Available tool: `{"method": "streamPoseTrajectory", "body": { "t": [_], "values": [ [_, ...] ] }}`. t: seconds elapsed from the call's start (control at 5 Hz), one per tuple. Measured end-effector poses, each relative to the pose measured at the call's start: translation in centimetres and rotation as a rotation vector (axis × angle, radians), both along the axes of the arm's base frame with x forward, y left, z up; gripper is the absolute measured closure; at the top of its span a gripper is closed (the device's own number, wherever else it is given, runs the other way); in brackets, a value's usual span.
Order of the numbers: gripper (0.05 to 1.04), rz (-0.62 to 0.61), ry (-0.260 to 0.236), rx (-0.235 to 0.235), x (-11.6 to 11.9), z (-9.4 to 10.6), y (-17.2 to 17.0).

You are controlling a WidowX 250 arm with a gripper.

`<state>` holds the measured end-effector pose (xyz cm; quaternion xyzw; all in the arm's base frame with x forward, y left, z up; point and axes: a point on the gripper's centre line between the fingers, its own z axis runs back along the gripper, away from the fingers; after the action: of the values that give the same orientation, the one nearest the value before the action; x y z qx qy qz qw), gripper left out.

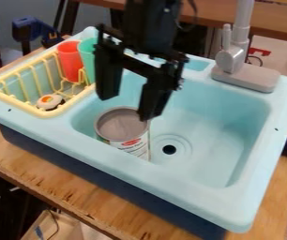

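The black gripper (128,104) hangs over the left part of the light blue toy sink (227,126), its two fingers spread apart with nothing between them. Just below the fingertips, a can (133,144) with a grey top and a white and red label stands in the basin, left of the drain hole (169,149). The right finger's tip appears close to the can's rim; whether they touch I cannot tell.
A yellow rack (1,94) at the sink's left holds a red cup (69,61), a green cup (87,58) and a small round item (49,101). A grey faucet (234,58) rises at the back right. A blue clamp (26,29) is at upper left.
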<state>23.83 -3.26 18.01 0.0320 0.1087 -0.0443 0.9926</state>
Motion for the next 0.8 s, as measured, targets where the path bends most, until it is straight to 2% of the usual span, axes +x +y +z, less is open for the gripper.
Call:
{"method": "streamPoseTrajectory", "body": {
  "t": [0.2, 0.4, 0.6, 0.8],
  "values": [
    [0.083, 0.025, 0.061, -0.022, -0.8, 0.0, 0.3],
    [0.083, 0.058, 0.223, 0.016, -1.6, -2.1, 0.4],
    [0.083, 0.081, 0.261, 0.045, -1.9, -2.3, 0.7],
    [0.083, 0.111, 0.327, 0.090, -2.0, -3.0, 1.0]
  ]
}}
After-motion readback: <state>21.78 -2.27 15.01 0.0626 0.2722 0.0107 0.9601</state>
